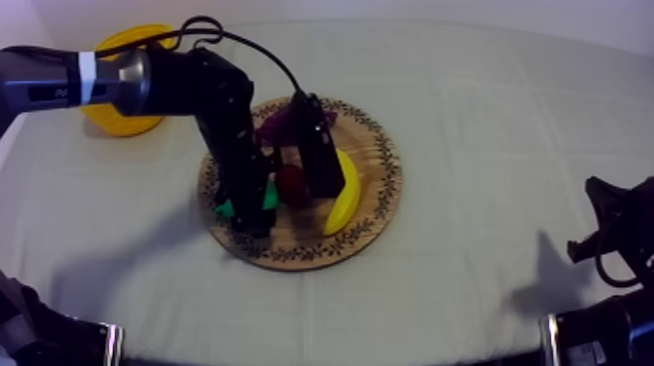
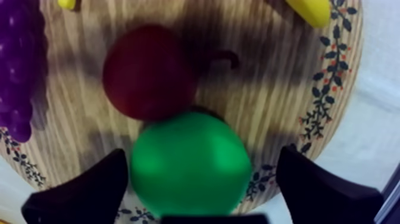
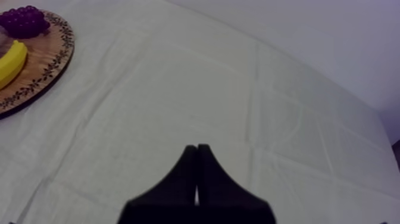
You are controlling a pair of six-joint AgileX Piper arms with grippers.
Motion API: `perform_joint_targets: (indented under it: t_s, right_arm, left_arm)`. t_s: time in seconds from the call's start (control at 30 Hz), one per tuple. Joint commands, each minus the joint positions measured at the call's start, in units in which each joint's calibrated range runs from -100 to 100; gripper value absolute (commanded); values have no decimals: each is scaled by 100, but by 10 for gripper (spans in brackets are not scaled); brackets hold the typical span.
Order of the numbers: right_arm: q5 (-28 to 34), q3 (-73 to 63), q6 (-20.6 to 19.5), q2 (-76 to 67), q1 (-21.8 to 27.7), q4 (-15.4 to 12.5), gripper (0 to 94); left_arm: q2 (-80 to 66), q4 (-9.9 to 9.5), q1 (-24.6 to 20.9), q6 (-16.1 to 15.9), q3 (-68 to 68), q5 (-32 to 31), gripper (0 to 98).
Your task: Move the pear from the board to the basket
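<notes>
My left gripper is low over the wooden board, jaws spread wide and holding nothing. The pear sits on the board right between my fingers, one finger close beside it and the other with a clear gap. Just beyond the pear, touching it or nearly so, lies the small red fruit.

I judge this to be the grasp step, with the pick not yet made. The next move calls for closing evenly on the pear alone, keeping my fingertips short of the red fruit. Then comes a straight lift and a carry to the yellow basket, which stands well apart from this gripper, back past my arm.

My right gripper is closed on nothing over the bare desk, well apart from the board.
</notes>
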Motion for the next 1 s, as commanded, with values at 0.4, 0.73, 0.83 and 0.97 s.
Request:
perform_joint_targets:
  t_s: [0.4, 0.73, 0.83, 0.97]
  right_arm:
    - [2, -2, -1, -3, -2, 0, 4]
    - [2, -2, -1, -3, -2, 0, 4]
    - [2, -2, -1, -3, -2, 0, 4]
    - [2, -2, -1, -3, -2, 0, 4]
  left_arm:
    - [274, -94, -75, 276, -27, -37, 648]
    - [315, -98, -79, 390, -108, 11, 484]
    - [279, -88, -74, 385, -120, 13, 471]
    - [155, -75, -60, 367, -118, 36, 463]
